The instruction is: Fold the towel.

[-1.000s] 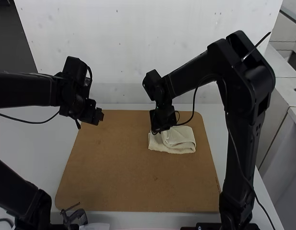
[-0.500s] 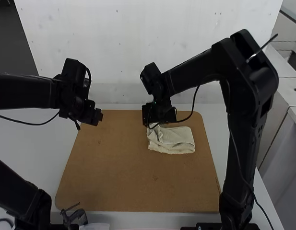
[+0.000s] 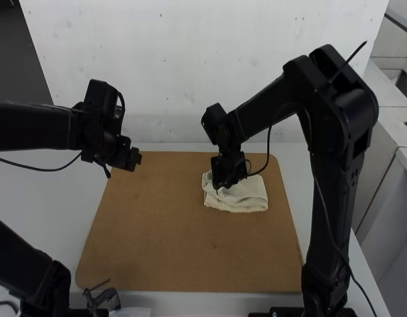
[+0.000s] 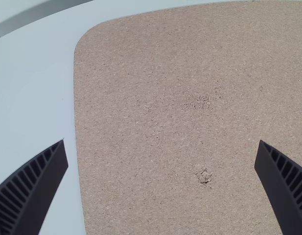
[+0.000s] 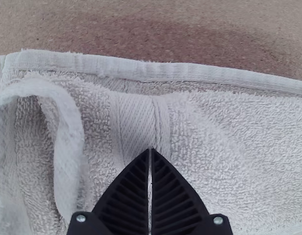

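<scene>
Towel [image 3: 252, 198] sits folded on the far R part of the board [image 3: 157, 231], rumpled at its L end. Prob. light, soft & floppy, not fragile; layers may slip, so best pinch the full stack at the hem [image 5: 190, 72]. R gripper [image 5: 150, 149] has tips tog. at the woven band [image 5: 136, 117]; L gripper [image 4: 161, 142] has fingers apart over board. Board's far & R edges are near; more room L & nearside.

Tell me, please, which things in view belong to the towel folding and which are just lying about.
For the job:
- towel, partly folded
- right gripper, closed, at the towel
- left gripper, open
- brown board beneath

Lying about:
- dark clamp-like piece, near board edge
- pale scrap beside it
</scene>
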Available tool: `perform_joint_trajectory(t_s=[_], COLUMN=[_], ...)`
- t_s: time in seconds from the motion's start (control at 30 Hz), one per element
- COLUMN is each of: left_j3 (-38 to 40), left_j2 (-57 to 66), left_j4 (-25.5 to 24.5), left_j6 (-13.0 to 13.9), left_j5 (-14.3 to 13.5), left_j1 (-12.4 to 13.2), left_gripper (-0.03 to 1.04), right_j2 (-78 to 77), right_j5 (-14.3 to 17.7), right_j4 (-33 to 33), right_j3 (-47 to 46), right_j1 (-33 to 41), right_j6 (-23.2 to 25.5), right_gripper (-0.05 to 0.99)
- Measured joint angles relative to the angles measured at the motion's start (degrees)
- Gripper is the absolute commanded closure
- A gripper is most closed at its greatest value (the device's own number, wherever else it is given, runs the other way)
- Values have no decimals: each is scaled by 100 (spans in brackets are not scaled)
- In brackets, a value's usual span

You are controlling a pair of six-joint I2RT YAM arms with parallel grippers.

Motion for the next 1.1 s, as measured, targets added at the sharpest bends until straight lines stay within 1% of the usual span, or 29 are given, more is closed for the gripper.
perform_joint_trajectory(t_s=[0.2, 0.47, 0.73, 0.77, 0.8, 0.87, 0.97, 1.0, 1.1], left_j3=[0, 0, 0, 0, 0, 0, -2, 0, -2], left_j2=[0, 0, 0, 0, 0, 0, 0, 0, -11], left_j4=[9, 11, 39, 52, 61, 72, 92, 94, 114], left_j6=[0, 0, 0, 0, 2, 2, 20, 20, 24], left_j5=[0, 0, 0, 0, 0, 0, 2, 2, 13], left_j1=[0, 2, 0, 2, 2, 2, 2, 2, 13], left_gripper=[3, 3, 3, 3, 3, 3, 3, 3, 3], right_j2=[111, 227, 354, 354, 352, 332, 140, 11, -463], right_j5=[28, 83, 149, 162, 181, 203, 221, 225, 240], right_j4=[133, 94, 52, 55, 55, 44, -17, -33, -33], right_j3=[31, 452, 529, 529, 529, 527, 455, 409, 278], right_j1=[415, 986, 1034, 1014, 973, 855, 623, 525, 192], right_j6=[0, 2, 2, 0, 4, 2, -28, -39, -111], right_gripper=[92, 92, 91, 85, 77, 56, 14, 8, -3])
